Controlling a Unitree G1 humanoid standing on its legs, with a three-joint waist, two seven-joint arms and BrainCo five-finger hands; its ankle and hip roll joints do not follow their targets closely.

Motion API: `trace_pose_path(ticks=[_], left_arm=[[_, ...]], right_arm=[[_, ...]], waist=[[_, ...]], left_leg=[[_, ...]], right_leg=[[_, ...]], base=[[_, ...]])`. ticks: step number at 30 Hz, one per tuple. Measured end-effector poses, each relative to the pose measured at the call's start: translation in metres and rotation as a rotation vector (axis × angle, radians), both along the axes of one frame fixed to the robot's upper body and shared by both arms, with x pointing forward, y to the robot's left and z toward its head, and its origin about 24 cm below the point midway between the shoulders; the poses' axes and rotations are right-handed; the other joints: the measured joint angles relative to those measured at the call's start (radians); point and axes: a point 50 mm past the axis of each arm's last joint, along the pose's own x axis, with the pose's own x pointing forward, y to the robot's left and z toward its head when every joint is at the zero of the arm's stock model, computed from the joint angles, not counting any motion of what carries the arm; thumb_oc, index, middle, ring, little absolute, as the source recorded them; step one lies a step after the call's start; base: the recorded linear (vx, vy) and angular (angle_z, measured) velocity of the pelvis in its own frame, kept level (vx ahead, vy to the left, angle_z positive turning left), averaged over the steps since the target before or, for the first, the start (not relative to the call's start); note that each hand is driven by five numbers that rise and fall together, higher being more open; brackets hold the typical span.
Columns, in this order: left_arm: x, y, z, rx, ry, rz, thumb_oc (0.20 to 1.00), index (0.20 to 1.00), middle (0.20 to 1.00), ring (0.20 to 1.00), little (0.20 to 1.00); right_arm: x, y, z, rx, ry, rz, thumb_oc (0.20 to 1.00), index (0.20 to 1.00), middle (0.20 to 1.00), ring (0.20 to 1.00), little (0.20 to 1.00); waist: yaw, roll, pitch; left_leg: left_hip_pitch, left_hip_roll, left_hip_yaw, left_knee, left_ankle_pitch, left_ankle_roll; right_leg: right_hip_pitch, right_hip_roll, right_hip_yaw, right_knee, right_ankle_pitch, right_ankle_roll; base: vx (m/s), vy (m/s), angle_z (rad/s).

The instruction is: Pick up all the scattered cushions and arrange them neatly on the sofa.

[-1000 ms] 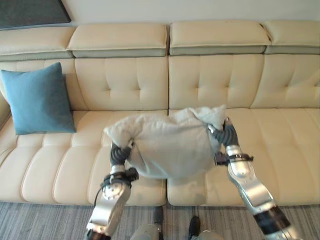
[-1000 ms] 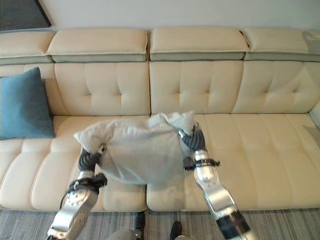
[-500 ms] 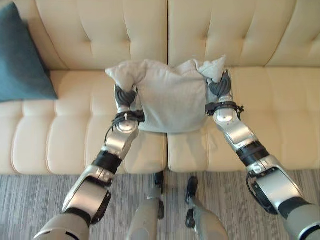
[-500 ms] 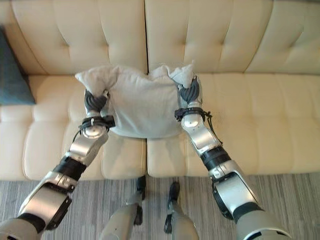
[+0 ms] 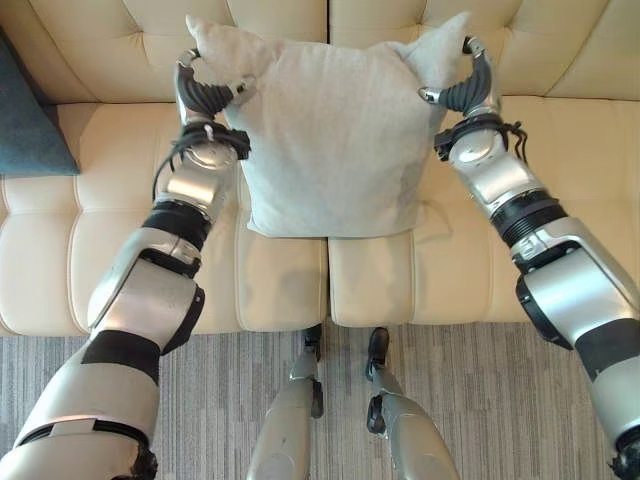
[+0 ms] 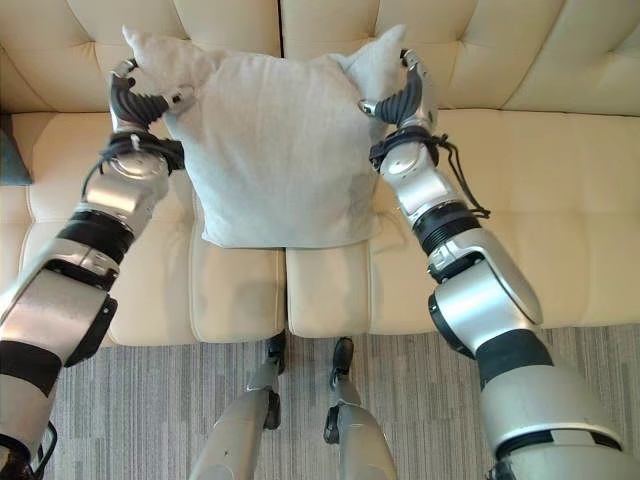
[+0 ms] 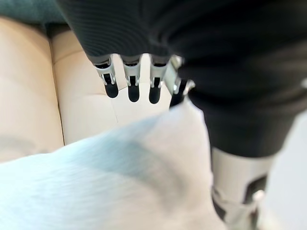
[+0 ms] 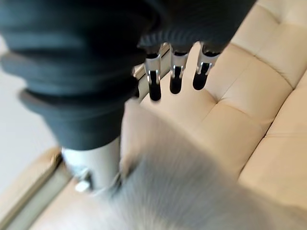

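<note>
I have the grey cushion (image 5: 335, 140) upright against the sofa (image 5: 560, 150) backrest, bottom edge on the seat over the middle seam, both hands opening to let go of the top corners. I'd push both corners back evenly so it leans flat, then draw both hands away together. A teal cushion (image 5: 28, 130) sits far left.

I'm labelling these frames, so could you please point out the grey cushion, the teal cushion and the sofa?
grey cushion (image 5: 335, 140), left eye view, middle of its face.
teal cushion (image 5: 25, 130), left eye view, its visible corner.
sofa (image 6: 560, 230), right eye view, bare seat.
</note>
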Motion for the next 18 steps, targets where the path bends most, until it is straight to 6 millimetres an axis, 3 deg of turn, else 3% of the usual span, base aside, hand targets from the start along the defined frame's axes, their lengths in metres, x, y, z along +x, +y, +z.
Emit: trace_pose_path(ticks=[4,7,9,13,16,17,18], left_arm=[[-0.003,0.014,0.004,-0.264,-0.065,-0.019,1.000,1.000,1.000,1.000,1.000],[-0.013,0.012,0.010,-0.445,-0.205,-0.117,1.000,1.000,1.000,1.000,1.000],[-0.019,0.012,0.000,-0.447,-0.226,-0.141,1.000,1.000,1.000,1.000,1.000],[-0.043,0.041,-0.053,-0.357,-0.152,-0.104,1.000,1.000,1.000,1.000,1.000],[-0.090,0.080,-0.132,-0.242,0.046,-0.005,1.000,1.000,1.000,1.000,1.000],[-0.100,0.085,-0.144,-0.219,0.084,0.006,1.000,1.000,1.000,1.000,1.000],[-0.117,0.091,-0.168,-0.182,0.171,0.016,1.000,1.000,1.000,1.000,1.000]], right_arm=[[-0.003,0.000,0.008,0.128,-0.024,0.044,1.000,1.000,1.000,1.000,1.000],[-0.018,0.005,0.028,0.315,-0.162,0.150,1.000,1.000,1.000,1.000,1.000],[-0.026,0.004,0.022,0.361,-0.213,0.182,1.000,1.000,1.000,1.000,1.000],[-0.040,-0.013,-0.030,0.413,-0.152,0.210,1.000,1.000,1.000,1.000,1.000],[-0.064,-0.055,-0.106,0.395,0.021,0.163,1.000,1.000,1.000,1.000,1.000],[-0.071,-0.063,-0.117,0.391,0.046,0.147,1.000,1.000,1.000,1.000,1.000],[-0.085,-0.083,-0.140,0.370,0.101,0.101,1.000,1.000,1.000,1.000,1.000]], waist=[[-0.001,-0.008,-0.002],[-0.005,-0.012,-0.004],[-0.006,-0.020,-0.009],[-0.015,-0.040,-0.029],[-0.018,-0.039,-0.030],[-0.019,-0.039,-0.031],[-0.021,-0.038,-0.034]], left_leg=[[0.058,0.006,0.012,-0.006,0.000,0.000],[0.124,0.010,0.032,-0.037,0.000,0.000],[0.152,0.009,0.039,-0.037,0.000,0.000],[0.194,0.007,0.064,-0.038,-0.003,-0.001],[0.256,0.008,0.088,-0.039,-0.049,-0.012],[0.263,0.007,0.093,-0.039,-0.054,-0.009],[0.274,0.002,0.110,-0.040,-0.061,-0.014]], right_leg=[[0.046,0.003,0.021,0.000,0.008,0.011],[0.086,0.009,0.029,0.000,0.008,0.011],[0.109,0.006,0.034,0.000,0.008,0.012],[0.138,0.003,0.059,0.000,0.008,0.012],[0.178,0.003,0.102,0.000,0.005,0.016],[0.184,0.001,0.108,-0.001,0.001,0.017],[0.189,-0.006,0.111,-0.001,-0.001,0.017]], base=[[0.04,0.045,-0.18],[0.02,0.077,-0.20],[0.02,0.088,-0.16],[0.06,0.111,-0.22],[0.03,0.090,-0.37],[0.00,0.089,-0.35],[-0.01,0.068,-0.29]])
